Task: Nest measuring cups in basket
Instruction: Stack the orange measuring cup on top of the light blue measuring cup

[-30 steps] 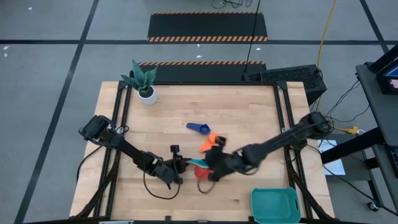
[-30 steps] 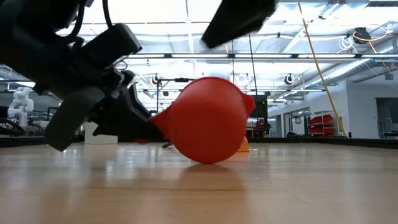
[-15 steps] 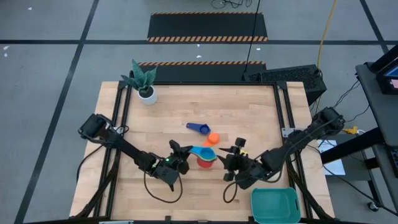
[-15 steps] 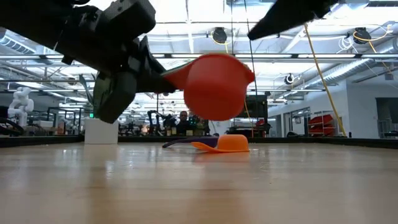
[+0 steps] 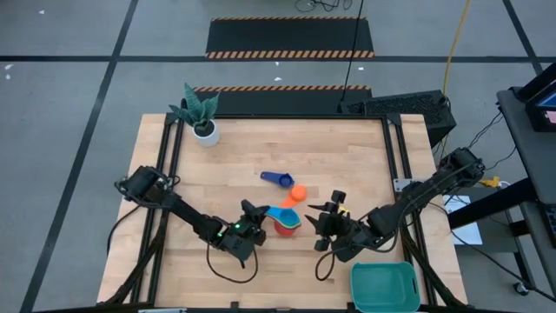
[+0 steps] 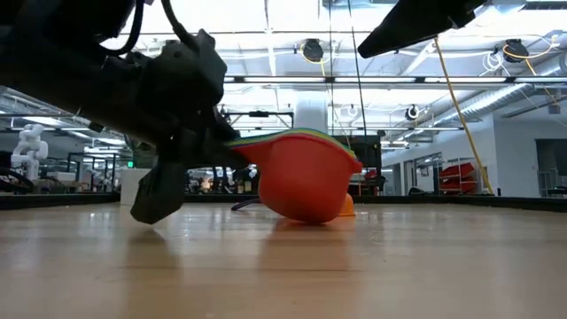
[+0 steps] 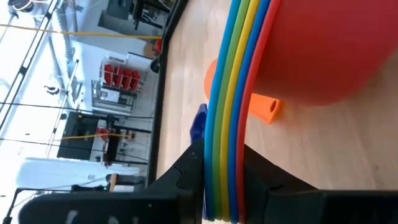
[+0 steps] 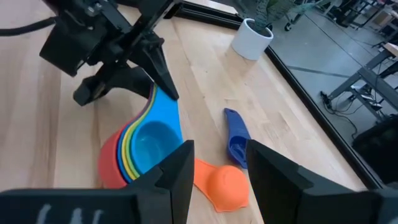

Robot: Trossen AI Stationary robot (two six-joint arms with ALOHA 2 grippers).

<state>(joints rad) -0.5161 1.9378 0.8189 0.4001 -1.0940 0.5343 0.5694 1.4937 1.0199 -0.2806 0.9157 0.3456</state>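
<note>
Now | left pincer (image 5: 250,228) clamped on nested cup stack's (image 5: 285,219) handles, keeping it together | right pincer (image 5: 323,233) apart, beside stack, waiting.

A potted plant (image 5: 200,114) in a white pot stands at the far left corner of the wooden table (image 5: 347,156) (black-and-yellow striped floor mats (image 5: 289,38) lie beyond it).
</note>
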